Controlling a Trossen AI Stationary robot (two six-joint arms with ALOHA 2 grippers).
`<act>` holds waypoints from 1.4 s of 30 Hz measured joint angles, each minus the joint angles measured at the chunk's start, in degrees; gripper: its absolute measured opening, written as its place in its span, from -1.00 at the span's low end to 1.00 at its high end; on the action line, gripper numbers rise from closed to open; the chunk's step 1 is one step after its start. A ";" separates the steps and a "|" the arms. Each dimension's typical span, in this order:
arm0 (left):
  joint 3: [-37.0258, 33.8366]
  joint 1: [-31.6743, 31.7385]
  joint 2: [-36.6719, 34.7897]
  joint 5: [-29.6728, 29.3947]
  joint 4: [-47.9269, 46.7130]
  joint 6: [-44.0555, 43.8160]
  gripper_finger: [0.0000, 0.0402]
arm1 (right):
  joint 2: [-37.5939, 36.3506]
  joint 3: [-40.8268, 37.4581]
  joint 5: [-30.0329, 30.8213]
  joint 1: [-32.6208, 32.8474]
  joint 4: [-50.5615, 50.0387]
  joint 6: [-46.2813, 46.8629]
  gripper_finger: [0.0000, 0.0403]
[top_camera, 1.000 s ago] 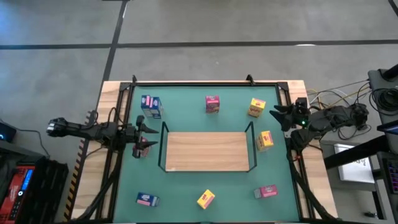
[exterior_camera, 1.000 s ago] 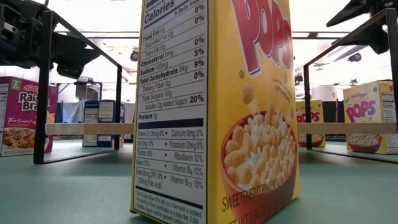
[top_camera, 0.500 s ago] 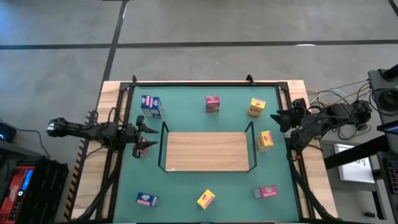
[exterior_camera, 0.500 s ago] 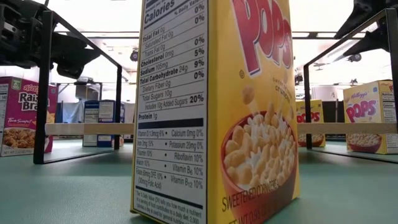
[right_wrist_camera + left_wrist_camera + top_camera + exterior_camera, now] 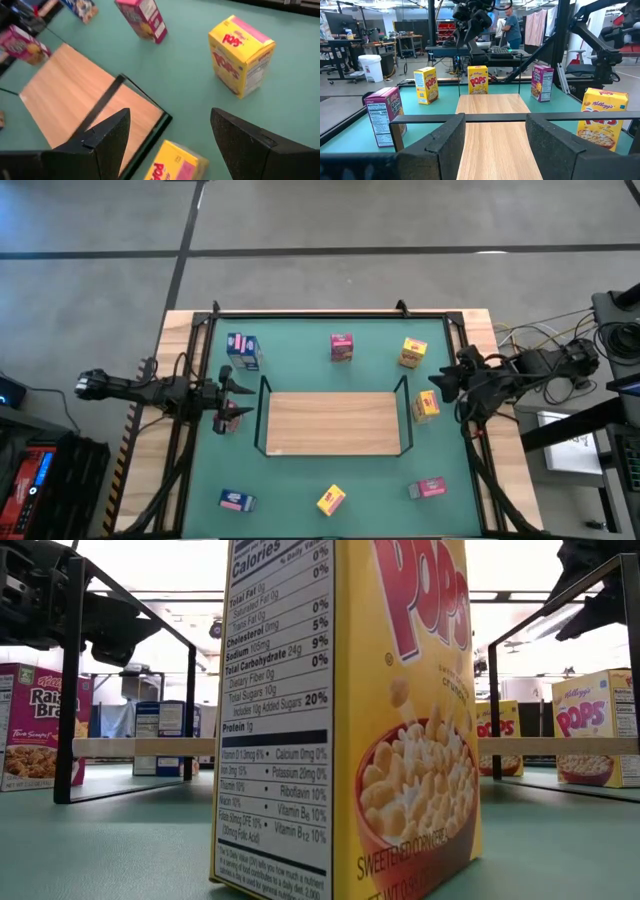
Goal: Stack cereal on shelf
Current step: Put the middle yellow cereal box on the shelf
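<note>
Small cereal boxes stand scattered on the green tabletop around the shelf (image 5: 333, 423), a light-wood board with black rails. Near my right gripper (image 5: 438, 383) are two yellow boxes: one by the shelf's right end (image 5: 426, 405) (image 5: 175, 162) and one farther back (image 5: 413, 352) (image 5: 240, 55). The right gripper (image 5: 170, 150) is open and hovers above the table just beyond the first one. My left gripper (image 5: 245, 393) (image 5: 492, 150) is open and waits at the shelf's left end, beside a pink box (image 5: 228, 420) (image 5: 382, 122).
Other boxes: blue (image 5: 243, 350) and pink (image 5: 342, 347) along the far side; blue (image 5: 237, 500), yellow (image 5: 331, 500) (image 5: 350, 720) and pink (image 5: 428, 488) along the near side. The shelf's black rails (image 5: 102, 102) rise at both ends. A person (image 5: 510, 25) stands beyond the table.
My right gripper has moved slightly toward the near side and down, toward the yellow box by the shelf's right end. The left arm and all boxes have stayed put.
</note>
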 joint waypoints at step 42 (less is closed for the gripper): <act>0.00 0.00 0.00 0.00 -0.08 0.00 -0.04 | 18.63 5.17 -16.82 -0.10 -7.79 19.79 0.32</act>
